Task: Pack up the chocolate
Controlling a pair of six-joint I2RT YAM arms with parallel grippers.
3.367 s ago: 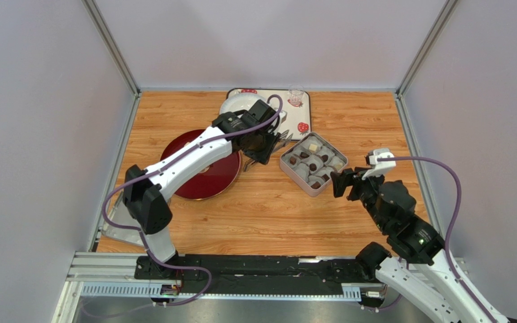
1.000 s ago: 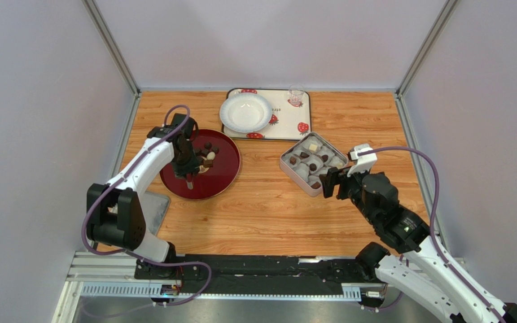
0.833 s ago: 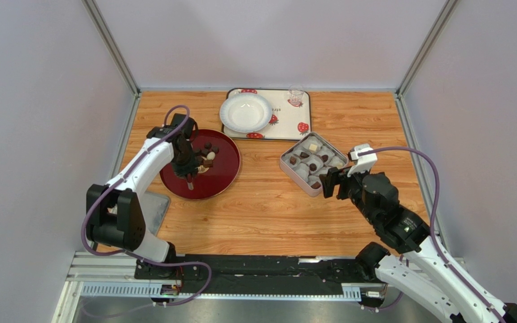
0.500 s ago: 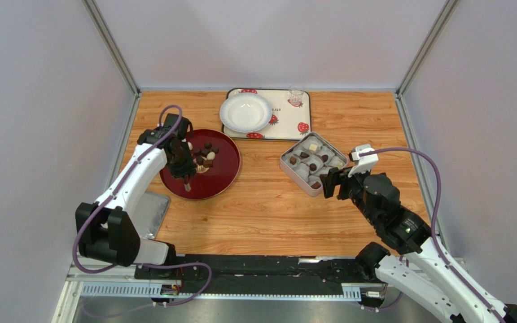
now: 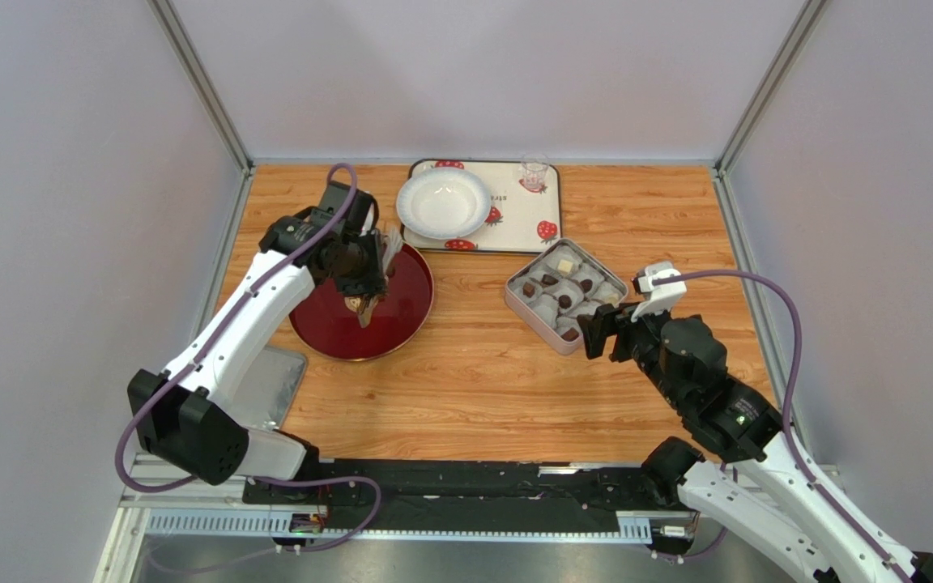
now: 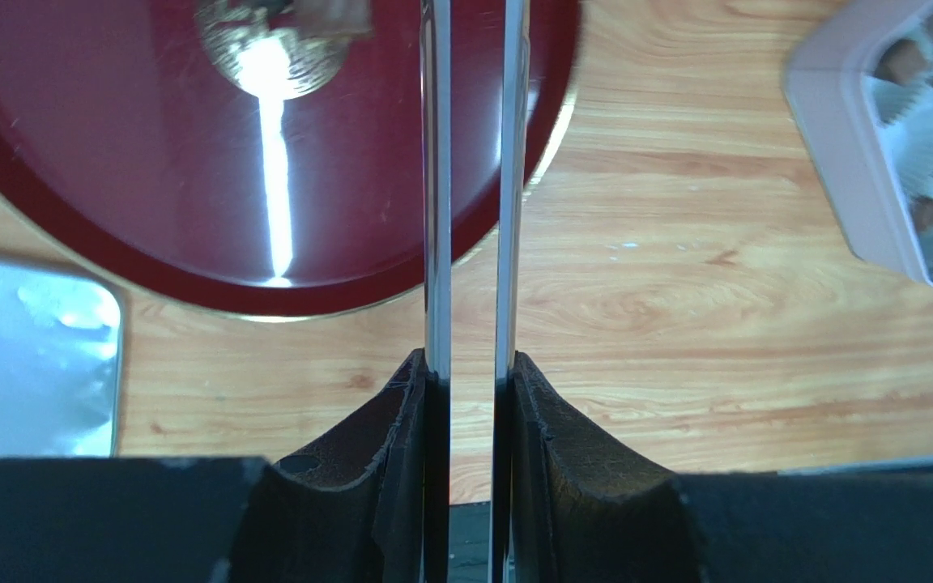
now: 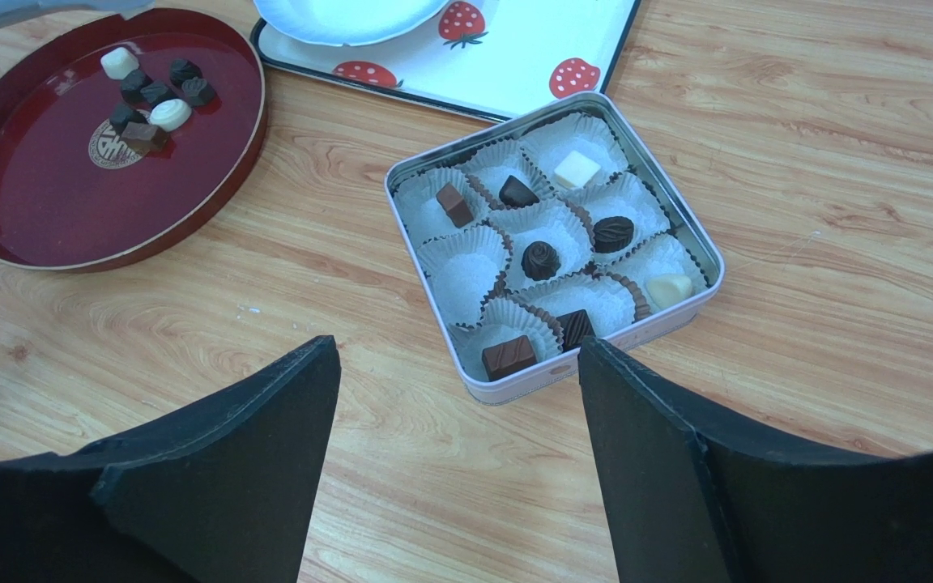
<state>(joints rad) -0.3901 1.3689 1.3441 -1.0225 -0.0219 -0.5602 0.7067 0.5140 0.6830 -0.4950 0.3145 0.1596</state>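
Chocolate (image 7: pixel 170 113): bite-sized pieces, dark brown and cream-white, in two lots. Lot one, a loose cluster on the far part of a round red tray (image 7: pixel 21 207), beside its gold centre emblem. Lot two, pieces (image 7: pixel 541 259) set one to a cup in the white paper cups (image 7: pixel 471 261) of a square metal tin (image 7: pixel 593 361), which stands well to the right of the red tray on the wooden table (image 7: pixel 800 182). Left gripper (image 6: pixel 471 364): over the red tray, fingers pressed in against the two blades of metal tweezers (image 6: pixel 437 182); the blade tips run out of the wrist view, so whether they carry anything cannot be told. Right gripper (image 7: pixel 457 346): jaws wide apart, holding nothing, well above the tin's near edge. Behind: a strawberry-print tray (image 7: pixel 532 49) holding a white bowl (image 7: pixel 338 15). At the table's near left: a flat silvery sheet (image 6: pixel 9 352), just beside the red tray.
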